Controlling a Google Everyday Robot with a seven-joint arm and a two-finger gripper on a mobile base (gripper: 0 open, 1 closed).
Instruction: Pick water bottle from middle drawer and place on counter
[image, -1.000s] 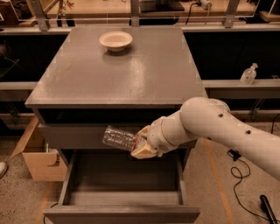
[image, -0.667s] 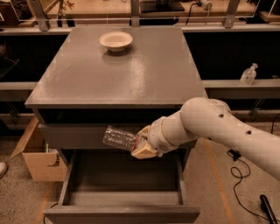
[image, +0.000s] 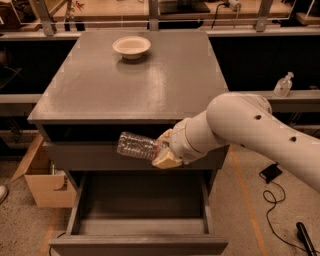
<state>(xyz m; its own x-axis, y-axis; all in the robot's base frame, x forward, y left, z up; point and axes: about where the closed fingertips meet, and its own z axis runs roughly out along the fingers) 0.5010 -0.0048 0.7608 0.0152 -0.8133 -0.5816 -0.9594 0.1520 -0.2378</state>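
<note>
My gripper (image: 164, 150) is shut on the water bottle (image: 136, 146), a clear ribbed plastic bottle that lies nearly level and sticks out to the left. I hold it in front of the plain grey drawer front, above the open middle drawer (image: 140, 242), whose inside shows nothing in it. The bottle's cap end and label are hidden in my gripper. The counter (image: 170, 85) is the grey top slab just above and behind the bottle.
A pale bowl (image: 131, 47) sits at the back of the counter. A small clear pump bottle (image: 283, 85) stands on a ledge at the right. A cardboard box (image: 42, 175) is on the floor at the left. Cables and a black object lie on the floor at the right.
</note>
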